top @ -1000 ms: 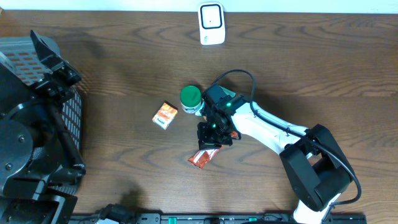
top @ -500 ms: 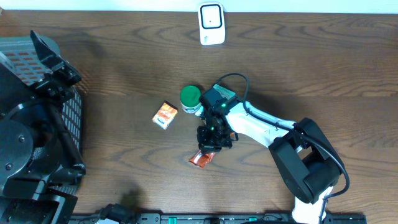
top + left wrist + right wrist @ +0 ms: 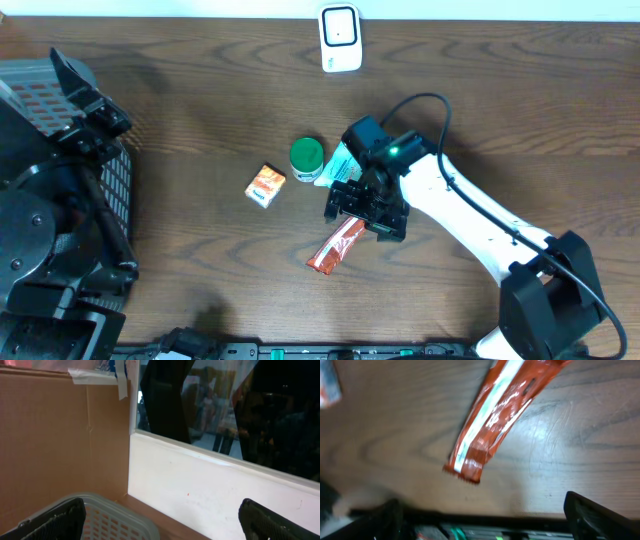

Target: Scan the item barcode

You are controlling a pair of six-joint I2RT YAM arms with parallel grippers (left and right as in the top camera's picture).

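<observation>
A red snack-bar wrapper [image 3: 336,246] lies flat on the wooden table, angled from lower left to upper right. In the right wrist view the wrapper [image 3: 495,415] shows a pale stripe down its length. My right gripper [image 3: 366,214] hovers open just above its upper end, with nothing between the fingers [image 3: 485,521]. The white barcode scanner [image 3: 340,38] stands at the table's far edge. At the far left, over the basket, my left gripper [image 3: 162,522] stands open and empty.
A green-lidded jar [image 3: 306,155] and a small orange box [image 3: 265,185] sit left of the right arm. A pale packet [image 3: 338,162] lies partly under the arm. A grey mesh basket [image 3: 115,520] stands at the left edge, by a cardboard wall [image 3: 60,435].
The right gripper has opened and shifted up and to the right. The red wrapper it was shut on now lies free on the table. The left arm has not moved.
</observation>
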